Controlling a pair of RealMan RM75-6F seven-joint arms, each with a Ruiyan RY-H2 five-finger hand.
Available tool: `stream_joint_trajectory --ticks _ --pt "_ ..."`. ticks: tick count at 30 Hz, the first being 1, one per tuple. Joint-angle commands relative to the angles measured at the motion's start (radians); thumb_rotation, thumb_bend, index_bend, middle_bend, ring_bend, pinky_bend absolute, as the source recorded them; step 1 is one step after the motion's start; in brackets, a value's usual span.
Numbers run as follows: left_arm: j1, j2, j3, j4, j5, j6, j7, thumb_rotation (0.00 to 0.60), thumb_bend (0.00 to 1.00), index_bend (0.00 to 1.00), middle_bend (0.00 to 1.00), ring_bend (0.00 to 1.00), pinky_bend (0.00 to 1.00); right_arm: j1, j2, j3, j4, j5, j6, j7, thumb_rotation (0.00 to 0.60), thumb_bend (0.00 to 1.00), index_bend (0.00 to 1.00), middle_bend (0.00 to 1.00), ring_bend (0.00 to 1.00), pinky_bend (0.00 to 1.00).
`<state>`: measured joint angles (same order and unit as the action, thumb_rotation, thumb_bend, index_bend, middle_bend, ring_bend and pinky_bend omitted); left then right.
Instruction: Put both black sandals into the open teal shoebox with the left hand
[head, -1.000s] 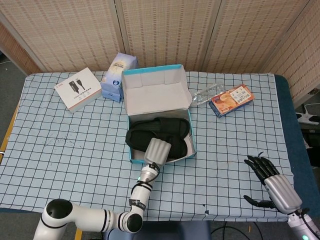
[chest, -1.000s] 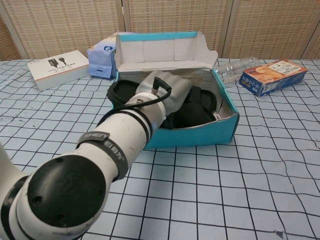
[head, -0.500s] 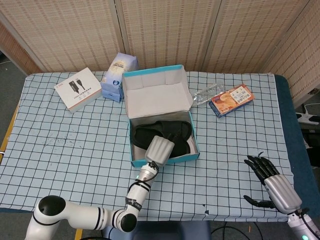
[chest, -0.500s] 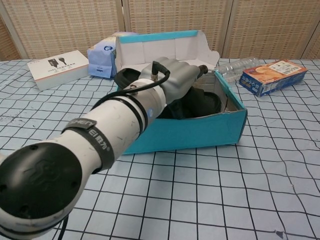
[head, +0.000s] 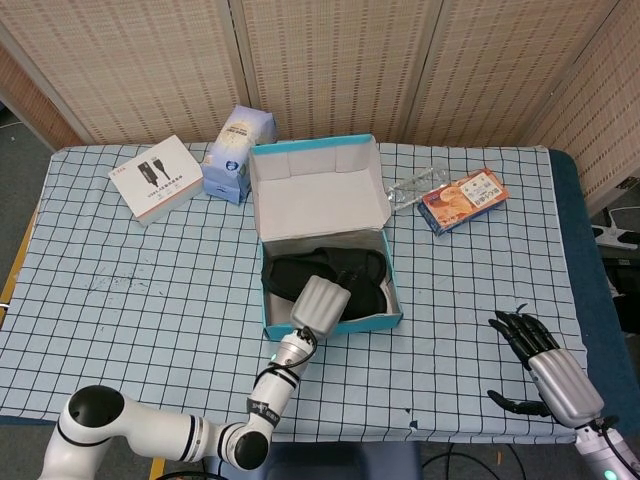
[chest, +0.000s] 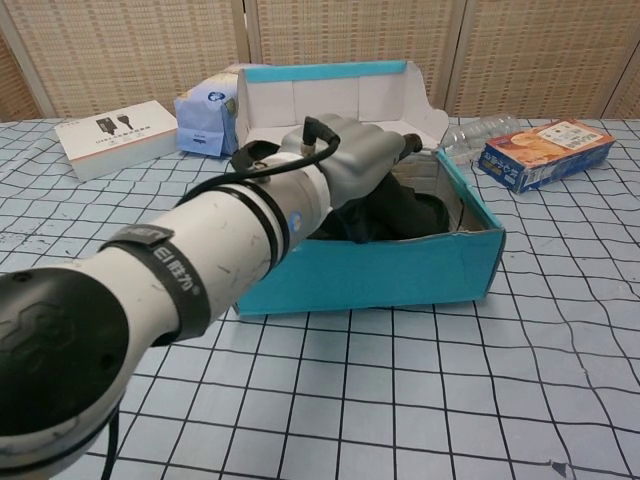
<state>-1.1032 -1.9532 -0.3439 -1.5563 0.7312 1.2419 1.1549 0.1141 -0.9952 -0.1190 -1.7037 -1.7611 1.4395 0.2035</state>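
Setting: table under a blue-and-white checked cloth (head: 120, 300), woven screens behind.
Near right: right hand (head: 540, 365) resting, fingers spread, holding nothing.
Centre: left hand (head: 318, 304) over the near wall of the open teal cardboard shoebox (chest: 400, 275); its grip cannot be told.
Black sandals (head: 330, 270) lie inside; a second ago one overhung the left wall, and the box has shifted right. Placement looks nearly finished.
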Motion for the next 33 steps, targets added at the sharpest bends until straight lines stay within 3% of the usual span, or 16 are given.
stream_joint_trajectory --ticks 1,3,8,18,24,28,30,33 --pt "-0.004 0.008 0.014 0.005 0.012 -0.005 -0.003 0.596 0.39 0.00 0.00 0.00 0.13 0.001 0.001 -0.001 0.000 -0.001 -0.002 0.001 0.471 0.15 0.00 0.00 0.00 0.00" --pt "-0.004 0.014 0.023 0.012 0.023 -0.013 -0.015 0.577 0.39 0.00 0.00 0.00 0.06 0.001 0.001 -0.002 -0.001 -0.002 -0.002 0.001 0.471 0.15 0.00 0.00 0.00 0.00" --pt "0.003 0.037 0.038 0.008 0.041 -0.037 -0.054 0.543 0.40 0.00 0.00 0.00 0.02 0.000 0.001 0.000 -0.001 0.002 -0.002 -0.001 0.471 0.15 0.00 0.00 0.00 0.00" --pt "0.012 0.120 0.021 -0.105 0.100 -0.034 -0.121 0.529 0.39 0.00 0.00 0.00 0.02 0.002 0.001 -0.001 -0.004 0.004 -0.010 -0.006 0.471 0.15 0.00 0.00 0.00 0.00" --pt "0.019 0.173 0.013 -0.127 0.057 -0.023 -0.110 0.554 0.39 0.00 0.01 0.00 0.04 0.004 0.000 -0.003 -0.004 0.000 -0.014 -0.008 0.471 0.15 0.00 0.00 0.00 0.00" --pt "0.021 0.164 0.034 -0.028 0.123 -0.052 -0.196 0.594 0.46 0.06 0.15 0.09 0.13 0.006 -0.001 -0.007 -0.006 -0.005 -0.021 -0.012 0.471 0.15 0.00 0.00 0.00 0.00" --pt "0.026 0.146 0.044 0.049 0.191 -0.076 -0.296 0.600 0.54 0.12 0.26 0.21 0.25 0.006 -0.002 -0.008 -0.007 -0.007 -0.021 -0.014 0.470 0.15 0.00 0.00 0.00 0.00" --pt "0.029 0.141 0.050 0.110 0.203 -0.128 -0.372 0.600 0.63 0.17 0.35 0.30 0.30 0.004 -0.002 -0.007 -0.006 -0.005 -0.016 -0.012 0.470 0.15 0.00 0.00 0.00 0.00"
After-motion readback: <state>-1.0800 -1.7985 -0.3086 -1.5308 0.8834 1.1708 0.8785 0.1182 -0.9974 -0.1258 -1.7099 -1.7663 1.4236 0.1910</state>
